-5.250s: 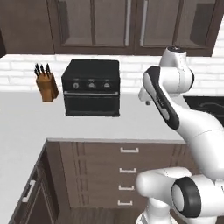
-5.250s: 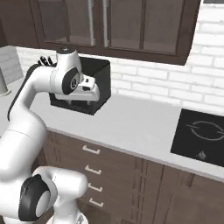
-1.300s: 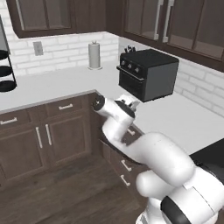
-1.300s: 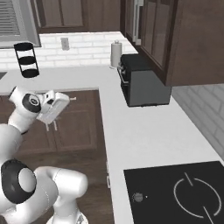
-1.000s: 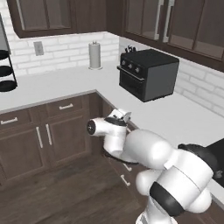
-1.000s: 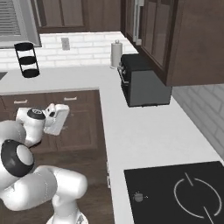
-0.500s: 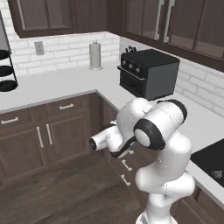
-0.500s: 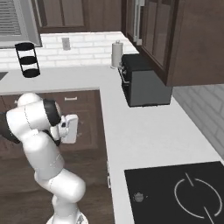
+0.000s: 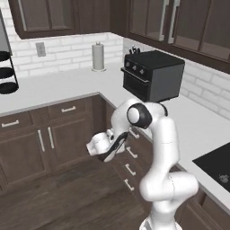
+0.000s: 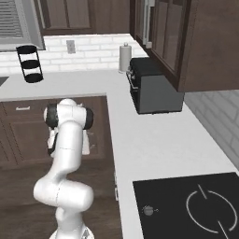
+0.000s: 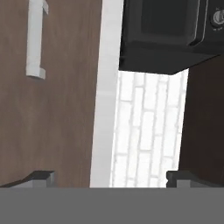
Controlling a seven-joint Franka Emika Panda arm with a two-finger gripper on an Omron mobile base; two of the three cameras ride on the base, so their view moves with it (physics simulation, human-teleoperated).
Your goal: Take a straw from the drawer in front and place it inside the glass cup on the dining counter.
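Note:
My gripper (image 11: 109, 177) is open, its two dark tips wide apart with nothing between them. It hangs low in front of the corner cabinets (image 9: 108, 149), below the worktop, and is partly hidden behind my forearm in the right base view (image 10: 87, 141). The rolled hand view shows a shut dark brown drawer (image 11: 57, 96) with a short silver bar handle (image 11: 35, 39), set under the white worktop edge (image 11: 105, 87). A column of shut drawers (image 9: 131, 155) lies just right of the gripper. The straw, the glass cup and the dining counter are out of view.
A black toaster oven (image 9: 152, 74) sits on the white worktop (image 10: 149, 140), with a paper towel roll (image 9: 97, 56) behind it. A black tiered stand (image 10: 29, 63) is at far left and a black cooktop (image 10: 200, 205) at near right. Dark wood floor (image 9: 58, 197) lies open below.
The base turned to face the corner cabinets. Then my arm folded up and the hand dropped from worktop height to in front of the drawers.

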